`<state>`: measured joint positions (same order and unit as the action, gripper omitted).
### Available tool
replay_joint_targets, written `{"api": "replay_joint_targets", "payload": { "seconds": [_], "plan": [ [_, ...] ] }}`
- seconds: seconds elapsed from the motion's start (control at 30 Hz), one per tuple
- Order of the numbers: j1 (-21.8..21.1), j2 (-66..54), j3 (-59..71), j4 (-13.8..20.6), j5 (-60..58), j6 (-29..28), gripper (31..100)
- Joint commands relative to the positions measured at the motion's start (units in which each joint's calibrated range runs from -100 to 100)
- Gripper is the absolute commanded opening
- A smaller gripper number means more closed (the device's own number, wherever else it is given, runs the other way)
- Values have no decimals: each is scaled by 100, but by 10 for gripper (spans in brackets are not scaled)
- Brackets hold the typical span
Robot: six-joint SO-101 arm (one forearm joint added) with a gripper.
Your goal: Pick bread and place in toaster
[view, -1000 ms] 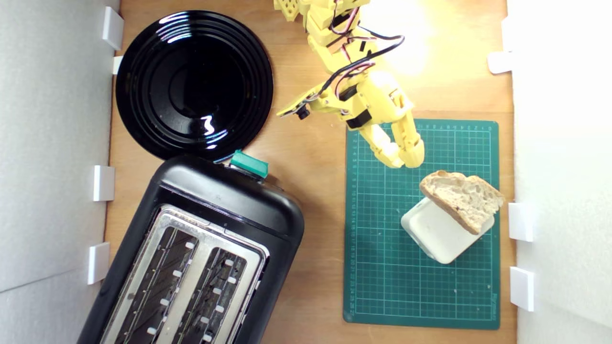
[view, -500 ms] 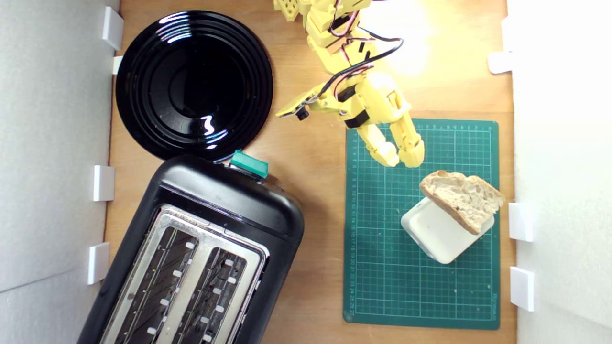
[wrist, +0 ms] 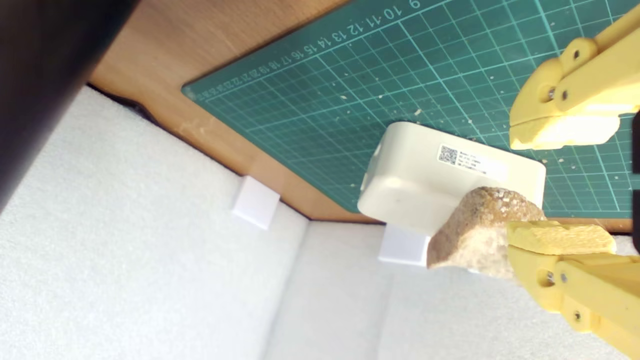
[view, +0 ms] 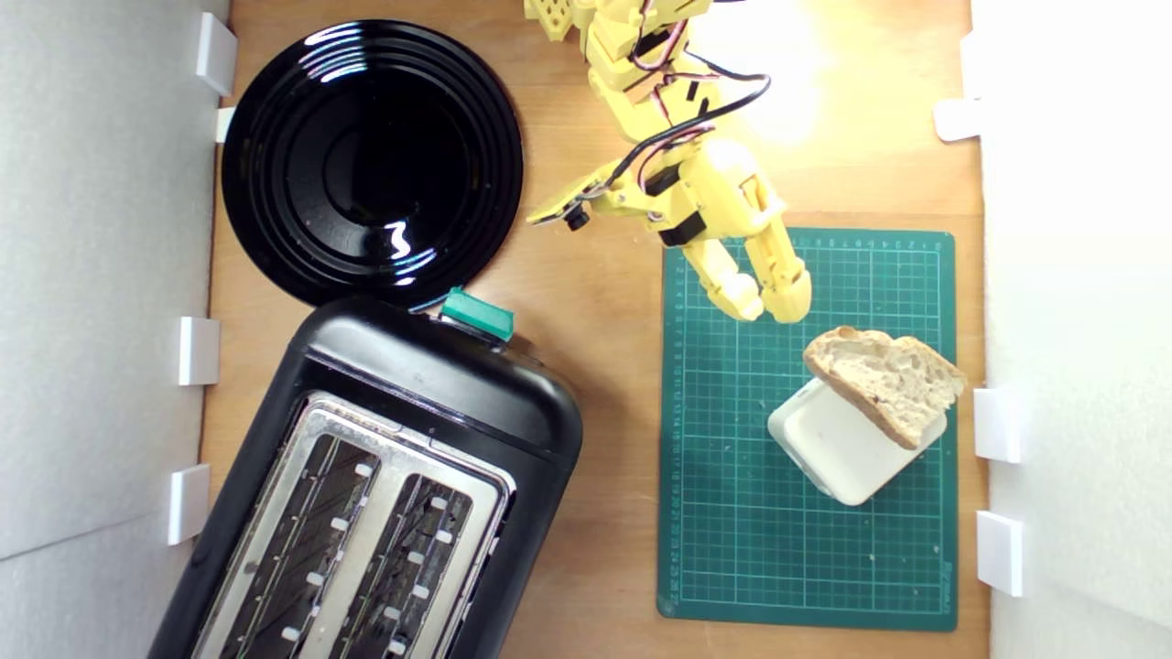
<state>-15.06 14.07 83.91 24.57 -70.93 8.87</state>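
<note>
- Bread [view: 886,383] is what my next move turns on: a single slice leaning on a cream-white block [view: 841,450], its upper part propped on the block's far edge, over the green cutting mat [view: 806,430] toward the exterior view's right.
- My hand [view: 767,309] hangs above the mat's upper part in the exterior view, near the slice but apart from it; the slice lies further down and to that view's right of my fingertips.
- My fingers stand apart and hold nothing; in the wrist view the crusty end of the bread [wrist: 482,227] shows just beside one fingertip [wrist: 560,237], with the other fingertip [wrist: 565,131] well across the gap.
- In the exterior view the slice's long axis runs on a slant, from upper left to lower right, with the brown crust along its lower-left edge against the block.
- I judge that the slice's near, upper-left end is the part closest to me, so the reach is short and goes down and to that view's right, with the gap turned to straddle the slice across its thickness.
- Whether my fingers are at the height of the bread I cannot tell from these views.
- Toaster [view: 385,485], black with a silver top, stands well apart on the tabletop [view: 604,311], at the exterior view's lower left, both slots open upward and nothing in them; a black plate [view: 371,160] lies beyond it.
</note>
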Motion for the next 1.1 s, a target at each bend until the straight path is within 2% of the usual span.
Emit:
{"api": "replay_joint_targets", "payload": {
  "seconds": [0.0,0.2,0.27,0.33,0.47,0.83,1.07],
  "plan": [
    [-58,-34,-134,18,-185,-649,709],
    [-162,-26,-152,18,-193,-697,719],
    [-178,-26,-152,9,-193,-712,757],
    [-178,-26,-152,64,-193,-712,838],
    [-178,-26,-161,64,-202,-702,894],
    [-275,423,-842,27,-193,-717,895],
    [-557,648,-1333,9,-185,-717,893]
  ]
}}
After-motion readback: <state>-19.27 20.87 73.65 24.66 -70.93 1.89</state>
